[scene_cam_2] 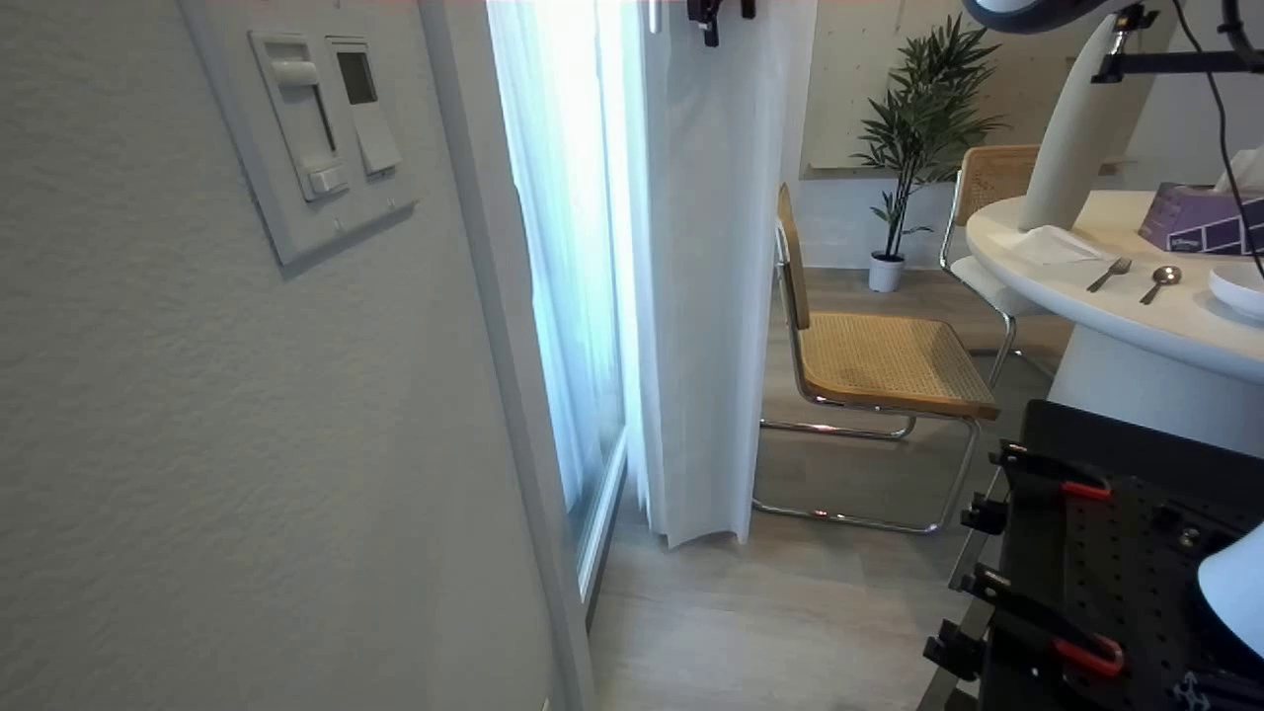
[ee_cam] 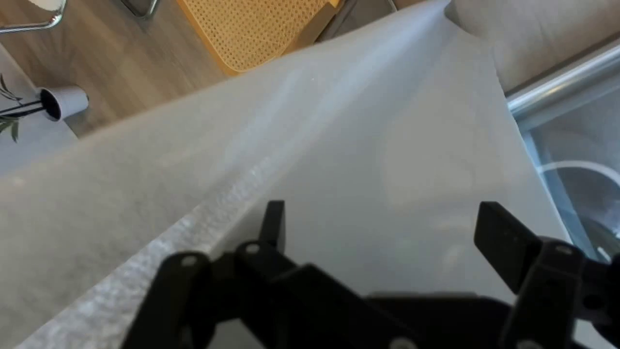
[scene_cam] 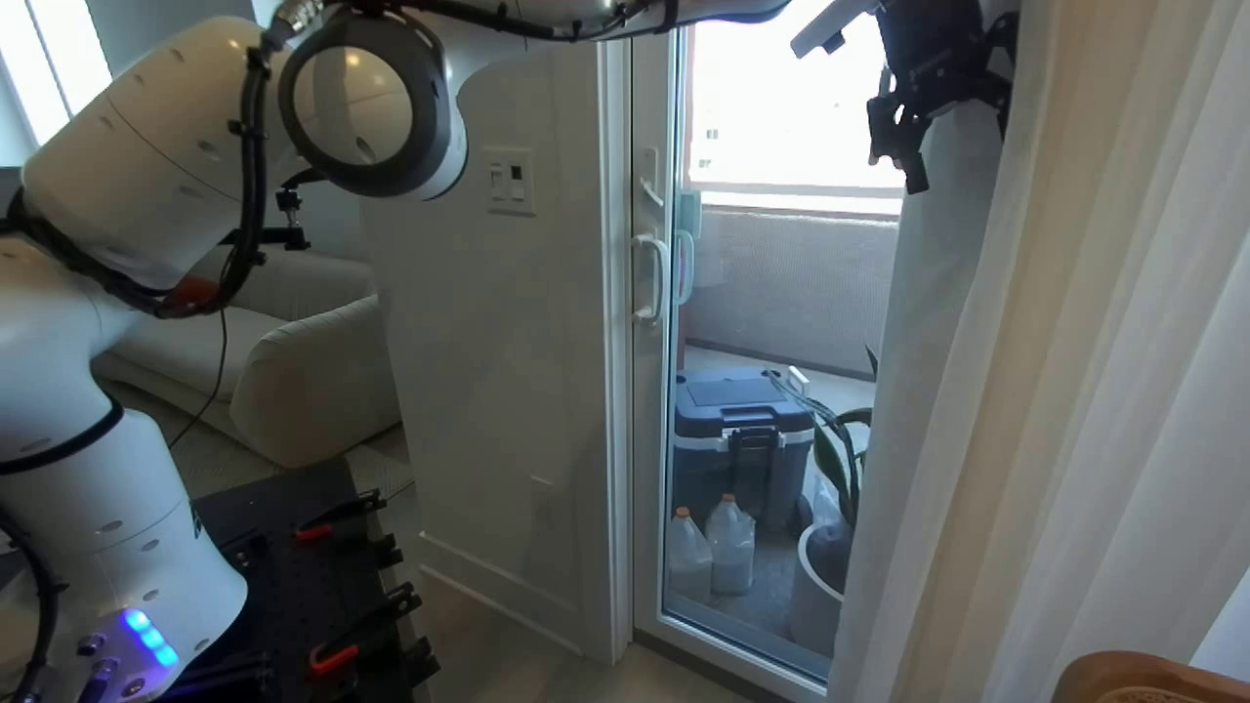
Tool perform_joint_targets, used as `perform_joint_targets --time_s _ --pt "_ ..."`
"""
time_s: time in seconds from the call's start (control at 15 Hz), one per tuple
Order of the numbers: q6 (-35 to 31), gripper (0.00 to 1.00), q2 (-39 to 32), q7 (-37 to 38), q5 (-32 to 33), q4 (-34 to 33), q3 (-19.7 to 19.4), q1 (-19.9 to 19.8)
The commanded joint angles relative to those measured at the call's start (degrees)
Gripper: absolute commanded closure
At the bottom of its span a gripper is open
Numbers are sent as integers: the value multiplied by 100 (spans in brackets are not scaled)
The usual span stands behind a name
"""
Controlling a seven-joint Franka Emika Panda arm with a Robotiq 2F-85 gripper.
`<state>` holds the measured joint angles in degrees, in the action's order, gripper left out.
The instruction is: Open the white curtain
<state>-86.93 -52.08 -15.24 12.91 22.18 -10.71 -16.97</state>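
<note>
The white curtain (scene_cam: 1064, 391) hangs in tall vertical folds over the right part of the glass door in an exterior view. It also hangs as a narrow column to the floor in an exterior view (scene_cam_2: 706, 296). In the wrist view the curtain (ee_cam: 358, 160) fills the middle, with its edge running down the right side. My gripper (ee_cam: 386, 223) is open, with its black fingers wide apart and curtain fabric showing behind and between them. I cannot tell whether the fingers touch it. The gripper (scene_cam: 942, 146) is high beside the curtain's upper edge, and its tips (scene_cam_2: 721, 15) are partly cut off.
The white-framed glass door (scene_cam: 647, 469) has a handle (scene_cam: 652, 278); a cooler (scene_cam: 742, 420) stands behind the glass. A cane chair (scene_cam_2: 889, 365) stands beside the curtain. A round table (scene_cam_2: 1126, 296), a black board (scene_cam_2: 1116, 583) and a wall (scene_cam_2: 326, 474) are nearby.
</note>
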Motion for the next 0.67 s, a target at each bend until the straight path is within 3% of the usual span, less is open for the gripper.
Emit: perform_joint_targets --time_s 0.0,0.07,0.13,0.2,0.33,0.6 --pt "514 0 286 -1050 133 219 -7 69" --pt "807 0 39 -1410 122 -261 33 11" --pt "750 0 297 -1736 119 136 20 29" --pt "973 0 126 -2064 149 -210 44 -2" --pt "1028 0 347 -2539 178 82 33 24" --pt "1198 0 505 -3380 207 57 30 -46"
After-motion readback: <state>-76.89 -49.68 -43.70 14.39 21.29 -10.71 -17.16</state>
